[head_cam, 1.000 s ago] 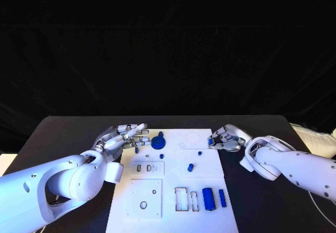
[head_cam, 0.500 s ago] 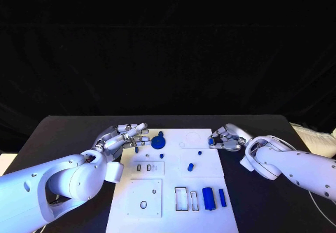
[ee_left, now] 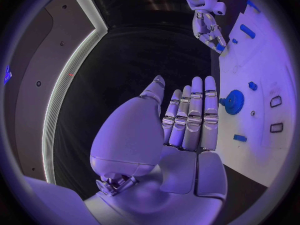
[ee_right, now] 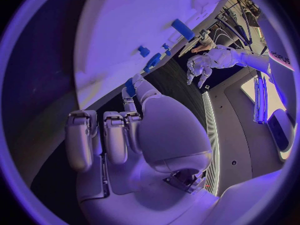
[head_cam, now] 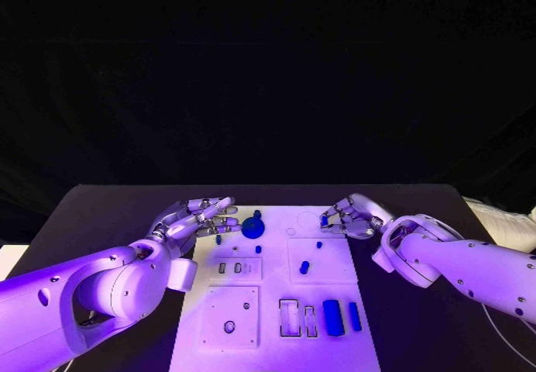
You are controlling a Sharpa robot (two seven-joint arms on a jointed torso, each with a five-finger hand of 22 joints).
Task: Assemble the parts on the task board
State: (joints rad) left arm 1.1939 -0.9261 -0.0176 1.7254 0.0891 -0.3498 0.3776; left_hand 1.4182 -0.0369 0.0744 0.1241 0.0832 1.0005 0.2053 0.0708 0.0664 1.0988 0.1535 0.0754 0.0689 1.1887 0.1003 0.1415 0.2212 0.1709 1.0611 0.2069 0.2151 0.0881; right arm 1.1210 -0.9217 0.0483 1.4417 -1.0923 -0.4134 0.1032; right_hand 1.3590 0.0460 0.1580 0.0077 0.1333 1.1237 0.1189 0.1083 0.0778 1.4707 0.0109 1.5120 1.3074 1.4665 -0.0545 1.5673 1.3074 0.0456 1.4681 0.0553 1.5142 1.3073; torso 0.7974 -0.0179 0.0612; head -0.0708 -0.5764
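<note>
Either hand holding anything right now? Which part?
Right hand pinches a small blue part at its fingertips; which end cannot be told. Left hand holds nothing, fingers extended beside the blue gear on the white task board.

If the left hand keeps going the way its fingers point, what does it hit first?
Most likely the blue gear on the task board: the left hand has its fingertips just short of it. Height above the board is unclear.

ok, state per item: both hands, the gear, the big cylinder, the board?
left hand: open, fingers straight and spread at the board's left edge, holding nothing
right hand: pinching a small blue part at the board's right edge
blue gear: on the board, not held
large blue cylinder: lying flat, untouched
task board: flat on the table
</note>
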